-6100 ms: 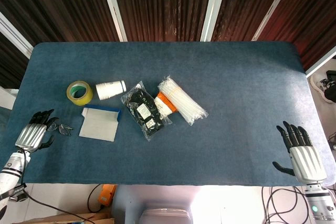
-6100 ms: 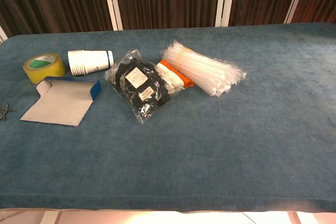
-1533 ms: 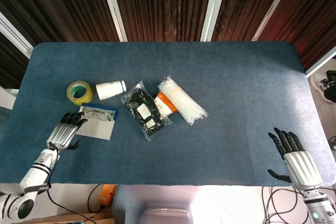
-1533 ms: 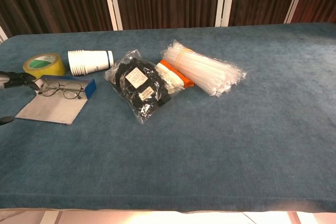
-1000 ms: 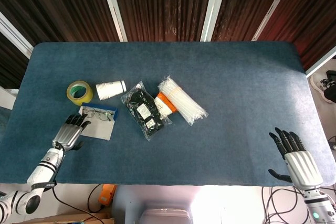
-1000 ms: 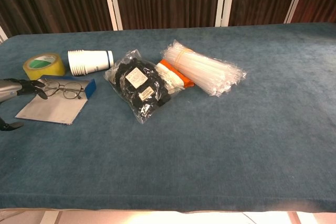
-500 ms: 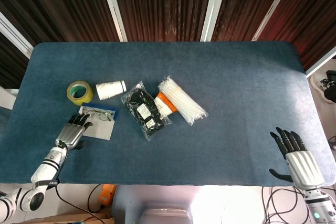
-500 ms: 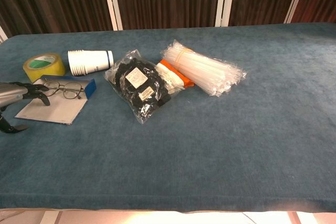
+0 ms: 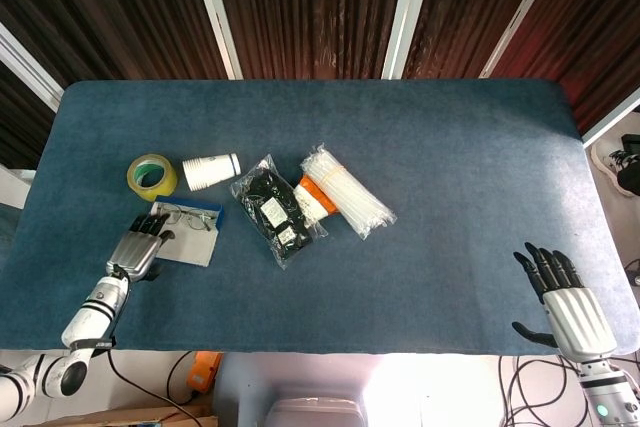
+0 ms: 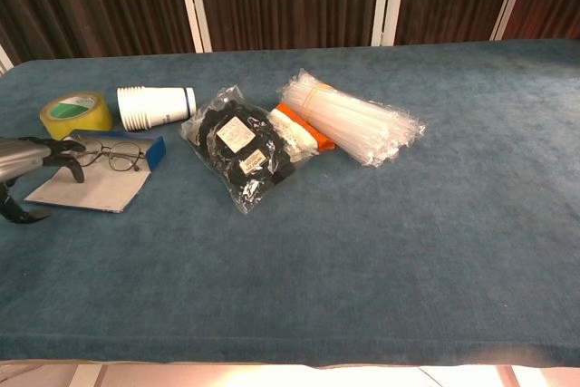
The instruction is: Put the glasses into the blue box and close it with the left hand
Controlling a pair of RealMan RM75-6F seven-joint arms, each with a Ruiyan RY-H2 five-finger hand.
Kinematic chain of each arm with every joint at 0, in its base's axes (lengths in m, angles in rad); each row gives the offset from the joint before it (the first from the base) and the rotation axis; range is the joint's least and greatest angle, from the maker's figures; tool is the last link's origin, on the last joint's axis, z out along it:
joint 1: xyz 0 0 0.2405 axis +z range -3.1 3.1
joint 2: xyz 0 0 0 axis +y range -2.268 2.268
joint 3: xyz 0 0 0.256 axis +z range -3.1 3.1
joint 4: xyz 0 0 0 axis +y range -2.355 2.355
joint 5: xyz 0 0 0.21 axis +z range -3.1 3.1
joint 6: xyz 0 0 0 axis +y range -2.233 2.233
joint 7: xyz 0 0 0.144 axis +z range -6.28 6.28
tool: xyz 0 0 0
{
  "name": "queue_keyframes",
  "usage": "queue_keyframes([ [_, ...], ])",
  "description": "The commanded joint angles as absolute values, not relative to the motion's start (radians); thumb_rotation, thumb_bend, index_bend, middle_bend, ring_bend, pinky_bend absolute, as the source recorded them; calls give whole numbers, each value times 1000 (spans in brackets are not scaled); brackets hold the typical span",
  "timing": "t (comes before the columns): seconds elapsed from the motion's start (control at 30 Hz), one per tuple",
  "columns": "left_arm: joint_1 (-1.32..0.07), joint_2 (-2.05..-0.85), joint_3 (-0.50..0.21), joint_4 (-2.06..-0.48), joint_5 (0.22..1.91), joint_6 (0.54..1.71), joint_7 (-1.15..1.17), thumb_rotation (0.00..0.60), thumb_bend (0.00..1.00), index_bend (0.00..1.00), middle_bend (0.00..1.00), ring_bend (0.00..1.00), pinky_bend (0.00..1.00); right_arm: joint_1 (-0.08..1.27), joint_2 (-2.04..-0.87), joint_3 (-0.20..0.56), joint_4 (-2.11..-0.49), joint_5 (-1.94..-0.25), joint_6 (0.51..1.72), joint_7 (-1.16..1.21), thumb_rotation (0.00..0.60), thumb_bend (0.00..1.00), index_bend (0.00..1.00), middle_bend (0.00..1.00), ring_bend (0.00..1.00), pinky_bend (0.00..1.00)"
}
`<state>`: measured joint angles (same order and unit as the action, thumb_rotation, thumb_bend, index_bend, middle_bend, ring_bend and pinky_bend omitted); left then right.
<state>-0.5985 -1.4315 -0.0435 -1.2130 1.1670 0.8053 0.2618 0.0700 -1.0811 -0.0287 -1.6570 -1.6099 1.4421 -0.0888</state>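
Left hand [image 9: 139, 243] open beside glasses [image 10: 111, 155], blue box [image 10: 105, 173] unlabelled

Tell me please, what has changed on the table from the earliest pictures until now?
The glasses moved from the table's left edge into the open blue box; the left hand carried them there, let go, and now rests over the open flap. The lid is not yet closed. The right hand, tape roll, paper cups and the bagged items stayed in place.
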Motion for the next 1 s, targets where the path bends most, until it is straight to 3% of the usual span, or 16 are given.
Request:
queue_keyframes([
  [0.03,-603,-1442,-48,-1196,1172,802,246,600,353,450,0,0,42,69,-1080,-28,-1657,-1610,1444,-86,600,268,0,0,0,0],
  [0.6,-613,-1480,-73,-1145,1273,858,84,600,442,520,36,0,73,70,-1079,-27,-1657,-1608,1442,-83,600,268,0,0,0,0],
  [0.77,-608,-1527,-79,-1051,1370,946,-89,600,459,550,76,0,75,69,-1077,-28,-1657,-1610,1445,-78,600,268,0,0,0,0],
  [1.0,-622,-1621,-90,-885,1403,976,-204,600,459,569,91,0,73,66,-1075,-27,-1657,-1610,1452,-74,600,268,0,0,0,0],
])
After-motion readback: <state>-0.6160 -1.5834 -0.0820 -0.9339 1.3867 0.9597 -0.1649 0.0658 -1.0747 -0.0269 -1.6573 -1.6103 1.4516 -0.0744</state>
